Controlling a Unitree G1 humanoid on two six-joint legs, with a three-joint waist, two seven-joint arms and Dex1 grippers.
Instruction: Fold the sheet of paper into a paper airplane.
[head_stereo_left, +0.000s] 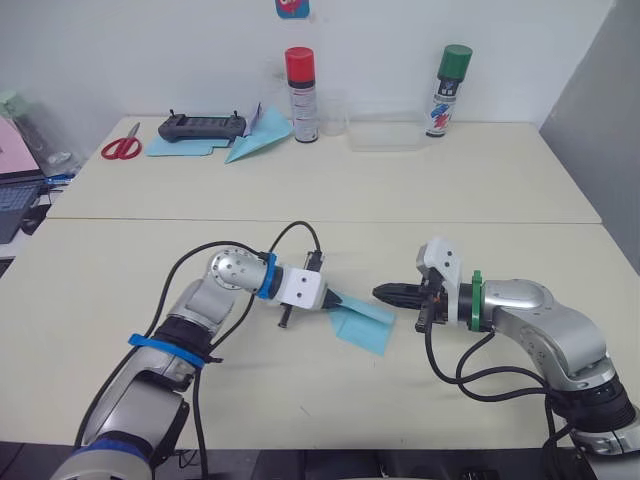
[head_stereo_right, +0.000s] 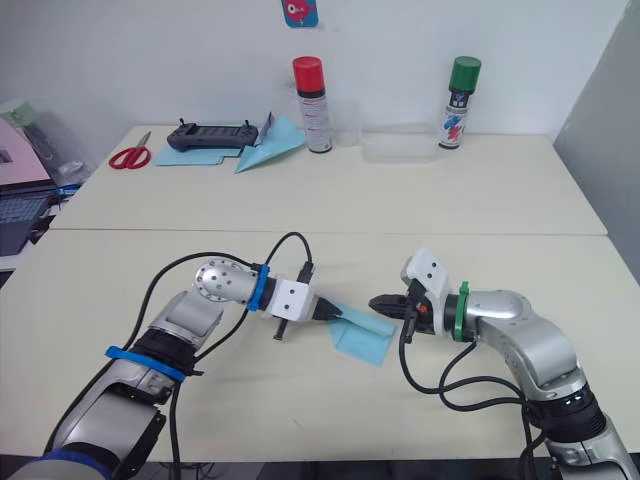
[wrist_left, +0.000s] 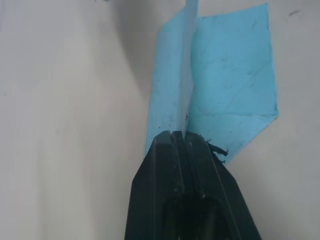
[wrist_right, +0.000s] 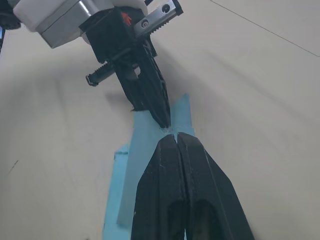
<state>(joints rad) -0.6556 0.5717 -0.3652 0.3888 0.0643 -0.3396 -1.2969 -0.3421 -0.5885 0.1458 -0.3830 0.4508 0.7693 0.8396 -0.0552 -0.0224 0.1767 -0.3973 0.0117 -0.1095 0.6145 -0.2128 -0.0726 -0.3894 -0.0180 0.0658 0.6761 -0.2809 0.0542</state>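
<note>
Tearing threatens the thin light-blue creased sheet of paper (head_stereo_left: 362, 322) (left gripper (head_stereo_left: 335, 299) clamped on its ridge, right gripper (head_stereo_left: 382, 293) closed beside) if they pull apart.

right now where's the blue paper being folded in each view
Left eye: sheet of paper at centre, between both claws.
Right eye: sheet at centre.
Left wrist: upright ridge and wings beyond the left claw.
Right wrist: under the right claw.
Shared landmark: the left claw's black tip pinching the ridge.
</note>
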